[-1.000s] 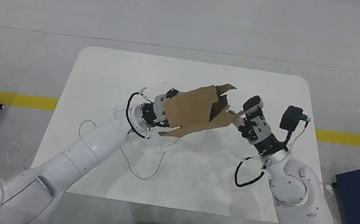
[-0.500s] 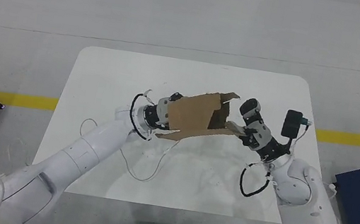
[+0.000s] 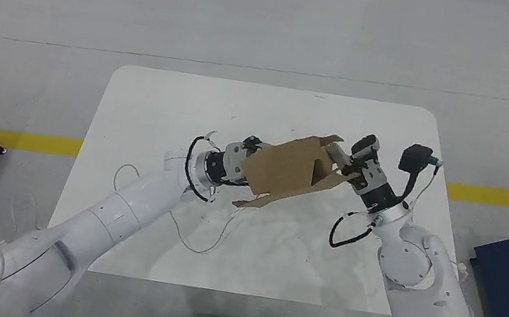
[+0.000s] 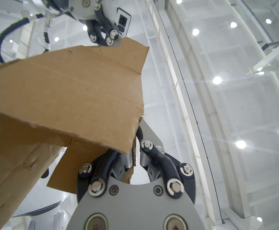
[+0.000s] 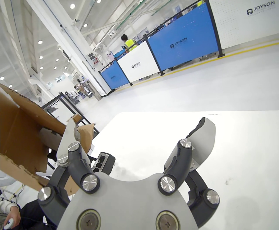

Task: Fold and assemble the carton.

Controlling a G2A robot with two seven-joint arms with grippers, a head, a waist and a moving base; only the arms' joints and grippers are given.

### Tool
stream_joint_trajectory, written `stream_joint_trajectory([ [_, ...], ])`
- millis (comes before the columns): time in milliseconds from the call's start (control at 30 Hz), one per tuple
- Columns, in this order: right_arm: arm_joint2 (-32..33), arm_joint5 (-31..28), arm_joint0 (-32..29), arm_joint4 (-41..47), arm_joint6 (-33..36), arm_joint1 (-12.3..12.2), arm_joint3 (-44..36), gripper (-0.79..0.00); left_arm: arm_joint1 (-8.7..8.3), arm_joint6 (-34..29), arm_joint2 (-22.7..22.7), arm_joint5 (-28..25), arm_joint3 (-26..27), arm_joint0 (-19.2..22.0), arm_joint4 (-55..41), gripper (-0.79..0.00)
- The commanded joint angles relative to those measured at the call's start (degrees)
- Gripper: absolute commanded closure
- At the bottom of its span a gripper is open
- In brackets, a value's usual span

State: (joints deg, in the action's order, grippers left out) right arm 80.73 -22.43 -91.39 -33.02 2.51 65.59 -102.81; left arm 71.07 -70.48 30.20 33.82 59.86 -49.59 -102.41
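Showing the brown carton (image 3: 288, 167) held in the air above the middle of the white table (image 3: 161, 112), tilted and partly opened into a sleeve, with its end flaps unfolded and spread toward the table's right side. The left gripper (image 4: 135, 141), above the table's centre, has its 2 fingers pinched together on the edge of a flap at the carton's near end, so the cardboard is clamped between the pads. The right gripper (image 5: 137, 130), above the right half of the table, stands wide open and grasps nothing: 1 finger (image 5: 70, 132) lies against a ragged flap at the carton's open end, while the other finger (image 5: 204, 130) is free, with bare table surface below it.
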Motion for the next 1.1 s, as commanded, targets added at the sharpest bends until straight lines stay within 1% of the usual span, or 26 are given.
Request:
stream_joint_trajectory([
  [0, 0.1, 2.1, -0.1, 0.1, 0.6, 0.1, -0.2, -0.785, -0.20, -0.3, -0.5, -0.3, 0.0, 0.2, -0.1, 0.000],
  [100, -0.1, 6.1, 0.5, -0.4, 4.0, 0.1, -0.6, -0.785, -0.50, -0.7, -1.2, -0.7, 0.0, 0.6, -0.5, 0.000],
  [200, 0.0, 7.6, 0.9, -0.8, 5.3, 0.1, -0.8, -0.785, -0.77, -1.2, -1.7, -1.2, -0.1, 1.0, -1.0, 0.000],
  [400, 3.0, 9.6, -0.4, 1.1, 2.7, 0.1, -1.2, -0.785, -1.22, -2.5, -2.3, -2.5, -0.8, 1.7, -1.8, 0.000],
  [500, 5.2, 7.9, -2.1, 3.1, 0.8, 0.1, -2.3, -0.785, -1.42, -3.7, -2.1, -3.7, -2.0, 2.2, -1.5, 0.000],
  [600, 7.2, 4.9, -4.7, 4.1, -1.7, 0.0, -3.9, -0.785, -1.54, -5.0, -1.9, -5.0, -3.8, 2.9, 0.2, 0.000],
  [667, 8.0, 2.1, -6.6, 3.5, -3.1, 0.0, -5.2, -0.785, -1.52, -5.5, -1.6, -5.5, -4.3, 3.0, 0.2, 0.000],
  [767, 8.2, -1.7, -8.9, -0.3, -4.1, -0.1, -6.8, -0.785, -1.50, -5.6, -1.5, -5.6, -4.9, 3.3, 0.3, 0.000],
  [867, 7.2, -1.5, -10.1, -3.9, -4.8, 0.0, -7.7, -0.785, -1.44, -6.0, -1.4, -6.1, -5.7, 3.6, 1.9, 0.000],
  [1067, 5.2, -0.2, -9.4, -6.3, -3.9, 0.2, -7.8, -0.785, -0.93, -7.4, -1.2, -7.7, -8.8, 4.3, 7.8, 0.000],
])
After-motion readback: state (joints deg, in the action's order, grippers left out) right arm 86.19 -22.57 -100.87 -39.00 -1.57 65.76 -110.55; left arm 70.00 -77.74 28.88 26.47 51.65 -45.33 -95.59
